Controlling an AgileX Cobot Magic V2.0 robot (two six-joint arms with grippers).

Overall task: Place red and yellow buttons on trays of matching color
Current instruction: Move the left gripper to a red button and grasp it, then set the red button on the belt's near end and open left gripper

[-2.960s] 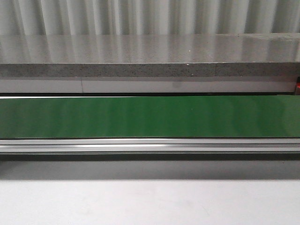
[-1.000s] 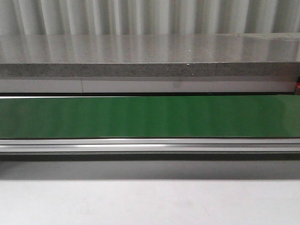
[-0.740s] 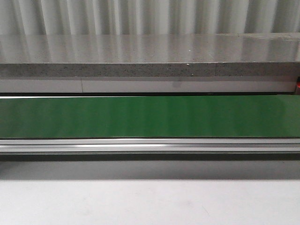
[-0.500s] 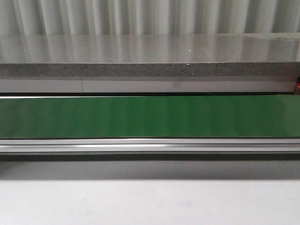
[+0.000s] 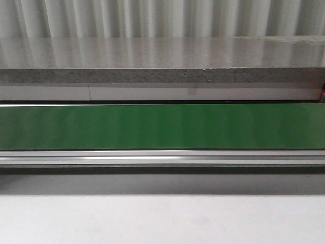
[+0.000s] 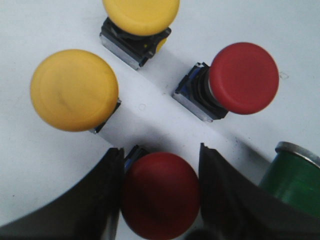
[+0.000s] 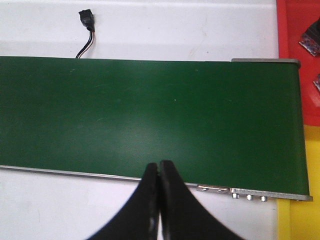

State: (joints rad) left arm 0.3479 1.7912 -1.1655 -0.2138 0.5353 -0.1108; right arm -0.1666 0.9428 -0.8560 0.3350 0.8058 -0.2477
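Five buttons, front view unchanged from earlier.
Left gripper (image 6: pixel 160 192) jaws flank a red button (image 6: pixel 160 195), seemingly touching; right gripper (image 7: pixel 159 197) closed, empty, over green belt (image 7: pixel 150 115).

Black, smooth-surfaced end effector fingers on both arms

Only the fingers of each arm show, and only in the wrist views; the front view shows no part of the robot. The left end effector (image 6: pixel 160 192) has two broad black fingers (image 6: pixel 82 210) with a dull, matte finish, wide at the base and narrowing to blunt, squared tips with flat inner faces. The right end effector (image 7: pixel 159 172) has two black fingers (image 7: pixel 137 212) of the same material, curving in from a wide base to slim, tapered tips, with a faint sheen along their edges. No screws, cables or markings can be made out on either pair.
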